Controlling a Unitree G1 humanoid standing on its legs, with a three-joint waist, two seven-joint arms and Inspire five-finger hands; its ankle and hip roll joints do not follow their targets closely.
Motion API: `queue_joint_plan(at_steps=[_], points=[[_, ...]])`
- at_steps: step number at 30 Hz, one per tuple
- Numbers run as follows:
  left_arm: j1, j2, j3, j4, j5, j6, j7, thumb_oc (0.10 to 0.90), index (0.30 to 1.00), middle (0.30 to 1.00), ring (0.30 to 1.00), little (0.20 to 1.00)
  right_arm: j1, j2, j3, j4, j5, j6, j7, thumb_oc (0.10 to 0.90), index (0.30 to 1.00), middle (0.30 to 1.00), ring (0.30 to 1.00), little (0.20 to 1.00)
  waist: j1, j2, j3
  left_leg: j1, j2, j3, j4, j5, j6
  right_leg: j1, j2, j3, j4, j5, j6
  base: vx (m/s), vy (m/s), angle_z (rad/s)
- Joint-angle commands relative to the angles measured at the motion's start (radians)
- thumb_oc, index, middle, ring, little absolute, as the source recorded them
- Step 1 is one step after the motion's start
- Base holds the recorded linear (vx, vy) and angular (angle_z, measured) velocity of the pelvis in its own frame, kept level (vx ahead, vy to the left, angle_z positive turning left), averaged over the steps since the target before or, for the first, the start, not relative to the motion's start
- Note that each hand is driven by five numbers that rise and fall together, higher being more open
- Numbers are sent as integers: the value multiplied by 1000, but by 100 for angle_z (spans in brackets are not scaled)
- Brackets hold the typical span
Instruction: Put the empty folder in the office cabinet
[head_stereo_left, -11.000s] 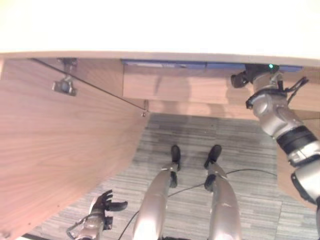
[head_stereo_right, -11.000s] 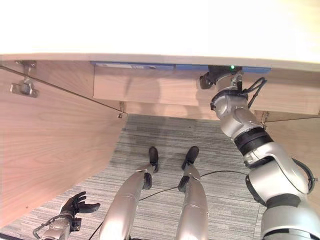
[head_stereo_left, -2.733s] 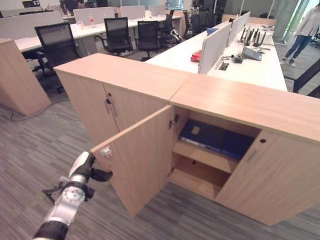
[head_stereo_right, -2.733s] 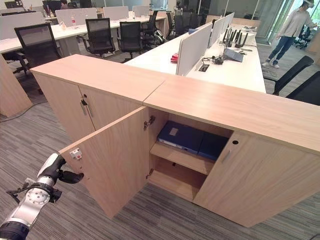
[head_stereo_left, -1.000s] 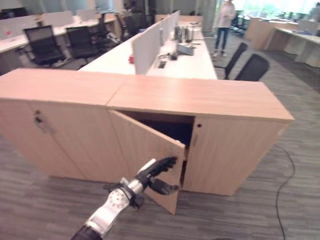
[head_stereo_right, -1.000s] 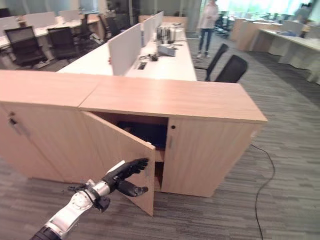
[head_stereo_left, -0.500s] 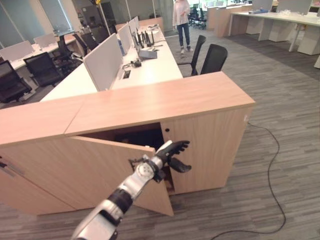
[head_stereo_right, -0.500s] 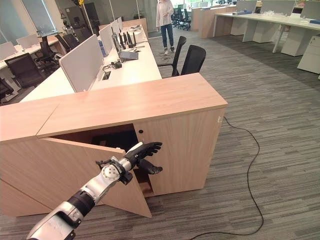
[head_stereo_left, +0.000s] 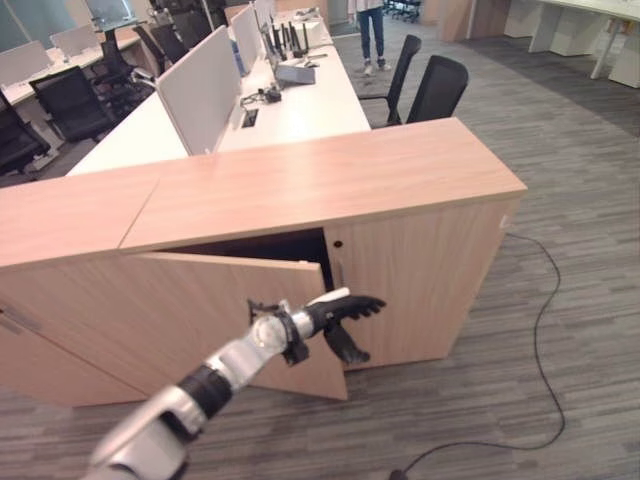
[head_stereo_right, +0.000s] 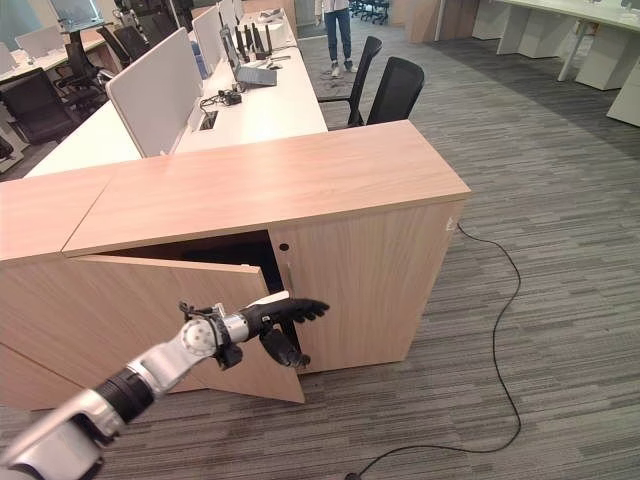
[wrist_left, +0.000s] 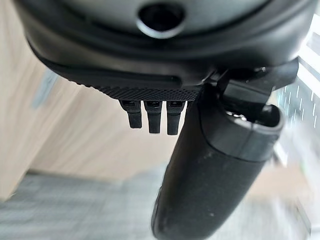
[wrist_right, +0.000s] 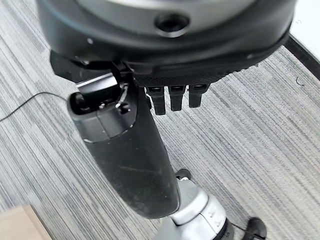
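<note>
The light wood office cabinet stands ahead with its left door swung most of the way in. Only a narrow dark gap remains under the top. Whatever lies on the shelf is hidden in that dark. My left hand is open, its straight fingers reaching past the door's free edge near the right door. In the left wrist view the left hand shows its thumb in front of wood panels. My right hand hangs open over the grey carpet and holds nothing.
A second cabinet adjoins on the left. Behind both run white desks with a divider panel and black chairs. A person stands at the far end. Grey carpet spreads to the right.
The door has swung further in, from wide open with blue folders showing to partly open. My left hand reaches past its edge. The camera has also shifted.
</note>
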Motion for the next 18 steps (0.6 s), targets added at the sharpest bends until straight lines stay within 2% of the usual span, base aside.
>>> queue_joint_plan(at_steps=[1, 2, 7, 8, 9, 10, 12, 14, 18], points=[[-220, 47, 18, -16, -152, -93, -47, 800, 900, 900, 900, 900, -39, 14, 23, 45, -14, -12, 21, 800, 900, 900, 900, 900, 5, -53, -63, 8, 31, -21, 121, -30, -15, 44, 18, -34, 7, -135, 25, 0, 0, 0], [-246, 70, -13, -30, -208, -91, -72, 800, 900, 900, 900, 900, -42, 16, 31, 44, -16, -11, 29, 800, 900, 900, 900, 900, 5, -52, -65, 9, 31, -21, 120, -28, -17, 45, 18, -35, 7, -132, 26, 0, 0, 0], [-291, 100, -47, -54, -297, -95, -102, 800, 900, 900, 900, 900, -39, 6, 41, 38, -33, -15, 45, 800, 900, 900, 900, 900, 0, -54, -69, 12, 28, -15, 107, -22, -22, 43, 17, -34, 7, -128, 31, 0, 0, 0], [-291, 101, -47, -55, -298, -94, -102, 800, 900, 900, 900, 900, -39, 7, 41, 38, -33, -15, 45, 800, 900, 900, 900, 900, 0, -54, -69, 12, 28, -15, 106, -22, -22, 43, 17, -34, 7, -128, 31, 0, 0, 0], [-269, 113, -33, -111, -400, -85, -115, 800, 900, 900, 900, 900, -32, 9, 45, 32, -40, -19, 54, 800, 900, 900, 900, 900, 0, -57, -73, 14, 24, -11, 94, -13, -24, 41, 14, -35, 7, -125, 33, -47, 19, -4], [-256, 114, -22, -135, -440, -79, -123, 800, 900, 900, 900, 900, -26, 12, 46, 32, -44, -21, 58, 800, 900, 900, 900, 900, 1, -63, -74, 6, 20, 0, 89, 6, -16, 31, 9, -41, 7, -110, 27, -42, 24, -4], [-228, 115, -12, -191, -492, -72, -144, 800, 900, 900, 900, 900, -12, 15, 47, 35, -55, -21, 62, 800, 900, 900, 900, 900, -1, -61, -76, 17, 21, -8, 82, -6, -25, 40, 12, -38, 7, -123, 34, 45, 21, -3], [-204, 121, -8, -252, -519, -68, -161, 800, 900, 900, 900, 900, -2, 20, 49, 41, -65, -22, 67, 800, 900, 900, 900, 900, 1, -68, -75, 11, 18, 4, 75, 9, -17, 31, 8, -47, 7, -111, 29, 0, 0, 0], [-206, 150, -37, -280, -497, -68, -180, 800, 900, 900, 900, 900, 5, 17, 47, 59, -73, -22, 76, 800, 900, 900, 900, 900, 4, -63, -74, 22, 20, -9, 67, -9, -25, 44, 11, -47, 7, -130, 35, 16, 4, 1]])
